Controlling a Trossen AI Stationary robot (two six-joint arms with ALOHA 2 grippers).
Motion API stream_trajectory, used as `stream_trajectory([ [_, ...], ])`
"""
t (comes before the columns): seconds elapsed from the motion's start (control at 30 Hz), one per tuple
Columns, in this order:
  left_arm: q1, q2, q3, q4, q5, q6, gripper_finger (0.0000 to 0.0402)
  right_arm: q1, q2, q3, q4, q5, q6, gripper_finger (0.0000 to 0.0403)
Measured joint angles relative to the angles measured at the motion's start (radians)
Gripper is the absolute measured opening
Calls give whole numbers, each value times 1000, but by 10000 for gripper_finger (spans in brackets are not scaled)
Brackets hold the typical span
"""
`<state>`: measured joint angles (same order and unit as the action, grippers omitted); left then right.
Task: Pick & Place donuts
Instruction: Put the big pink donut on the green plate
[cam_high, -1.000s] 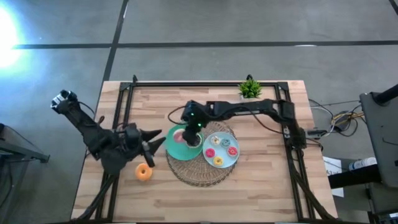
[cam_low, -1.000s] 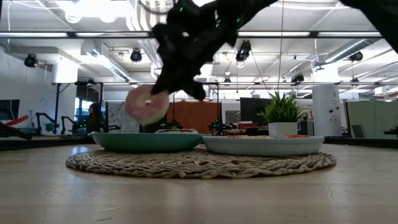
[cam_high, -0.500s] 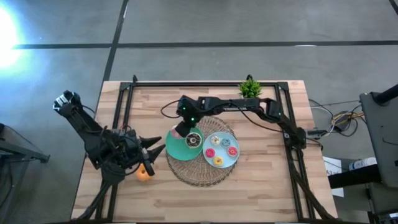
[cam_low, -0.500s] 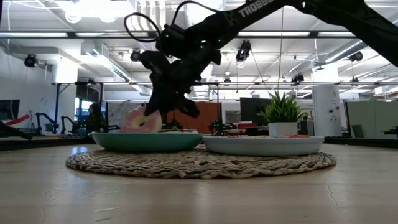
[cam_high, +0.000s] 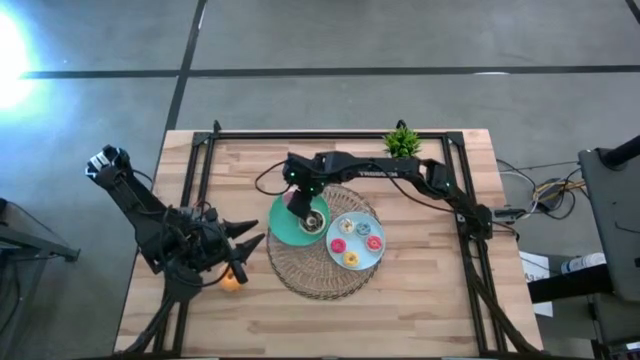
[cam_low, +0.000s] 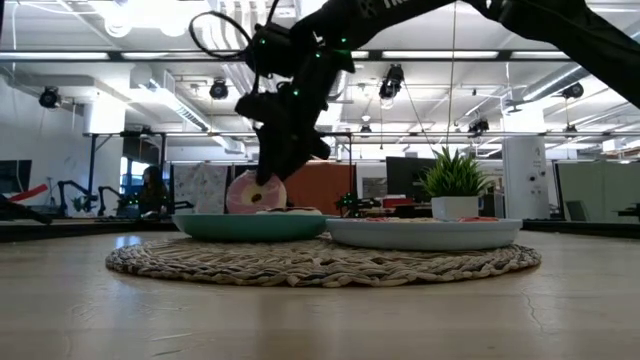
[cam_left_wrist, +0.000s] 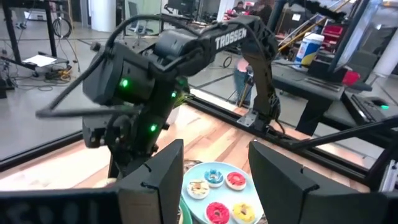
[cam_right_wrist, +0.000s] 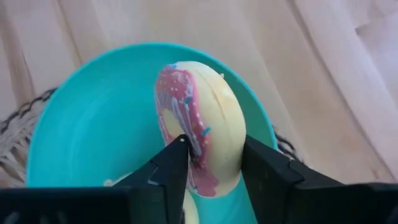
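A: Which step is in hand?

B: Placing. The right gripper (cam_right_wrist: 211, 165) stands over the green plate (cam_high: 280, 232) on the woven mat (cam_high: 320, 280). The pink-frosted donut (cam_right_wrist: 199, 127) sits on edge in that plate, between the fingers. The jaws are partly open; whether they grip it or merely flank it cannot be told.

A: Next move?

B: Probably part the jaws fully and lift straight up, so the upright ring is not dragged along. It may tip flat.

A: The left gripper (cam_left_wrist: 214, 165)?

B: Jaws partly open and empty, just beside an orange donut (cam_high: 233, 279) on the bare wood.

A: Materials?

B: The donut is a smooth tan ring with glossy frosting. The plate is smooth with a shallow rim; the mat is coarse weave. Small donuts (cam_high: 355, 240) lie on the blue plate (cam_high: 378, 258).
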<state>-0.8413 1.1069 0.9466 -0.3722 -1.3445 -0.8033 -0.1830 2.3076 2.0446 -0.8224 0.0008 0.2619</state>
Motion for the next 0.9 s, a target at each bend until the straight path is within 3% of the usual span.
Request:
stream_trajectory([
  [0.13,0,0,0,-35,1,-39,156,-1,0,9,-5,-10,1,136],
  [0.3,0,0,0,-39,1,-63,156,-7,3,-31,-5,-110,52,125],
  [0.47,0,0,0,-40,1,-81,156,-9,7,-71,-8,-113,67,123],
  [0.9,1,0,-1,-51,2,-95,156,8,-1,-55,-45,24,-132,199],
])
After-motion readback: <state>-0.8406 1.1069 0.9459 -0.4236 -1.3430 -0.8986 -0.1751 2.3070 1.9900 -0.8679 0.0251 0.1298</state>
